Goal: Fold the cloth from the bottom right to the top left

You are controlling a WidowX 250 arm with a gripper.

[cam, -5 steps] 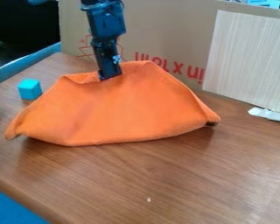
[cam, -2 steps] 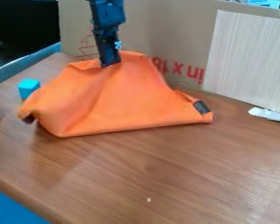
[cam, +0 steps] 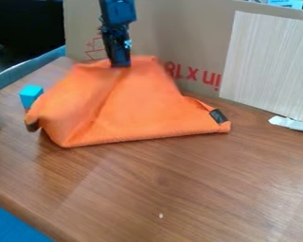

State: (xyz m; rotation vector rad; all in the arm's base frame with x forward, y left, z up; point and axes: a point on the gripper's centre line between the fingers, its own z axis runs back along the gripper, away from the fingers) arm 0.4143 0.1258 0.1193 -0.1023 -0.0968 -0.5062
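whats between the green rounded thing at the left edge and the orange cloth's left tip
A stretch of brown wood-grain tabletop lies between them in the camera view; the small blue cube sits farther back, near the orange cloth.

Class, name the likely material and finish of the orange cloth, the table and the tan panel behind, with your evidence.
Cloth: soft, matte fabric, fibre uncertain; it creases and drapes.
Table: smooth, slightly glossy wood or wood-look laminate; streaky grain, pale sheen.
Tan panel: probably matte cardboard; plain tan face, red printing.
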